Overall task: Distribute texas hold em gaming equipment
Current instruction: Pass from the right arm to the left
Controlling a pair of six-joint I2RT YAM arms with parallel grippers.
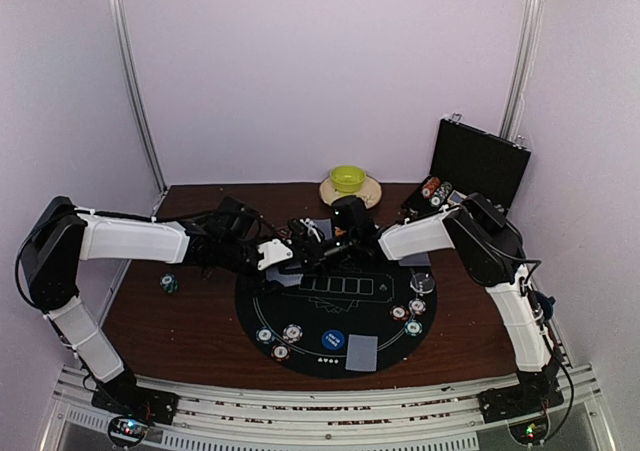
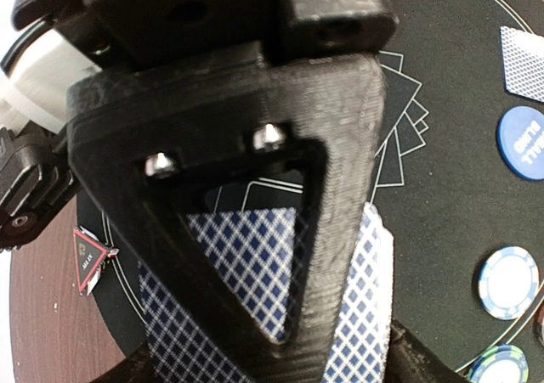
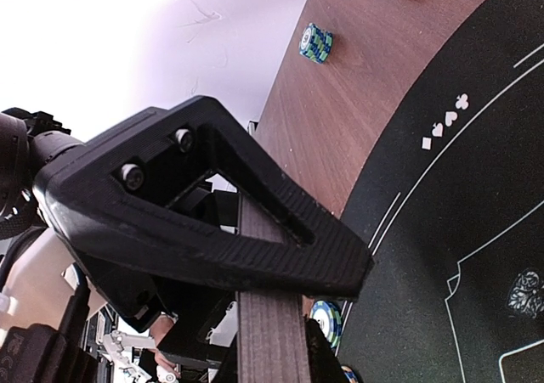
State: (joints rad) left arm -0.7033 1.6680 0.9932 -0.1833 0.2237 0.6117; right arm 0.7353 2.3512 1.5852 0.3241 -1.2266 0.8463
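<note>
Cards first: my right pincer [image 1: 322,239] is clamped on the grey-blue-backed deck [image 3: 268,315], holding it edge-on above the far rim of the black mat [image 1: 310,316]. My left pincer [image 1: 298,254] is right at the deck's patterned back; I cannot tell whether it is gripping. Striped chips [image 1: 290,333], a blue disc [image 1: 333,340] and one card [image 1: 362,352] lie along the mat's near edge. The red triangle marker [image 2: 89,256] lies at its rim.

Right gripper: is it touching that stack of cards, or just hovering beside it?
Touching. The right wrist view shows the deck of playing cards edge-on, pinched between the fingers of the right gripper, with no gap at the near finger.
</note>
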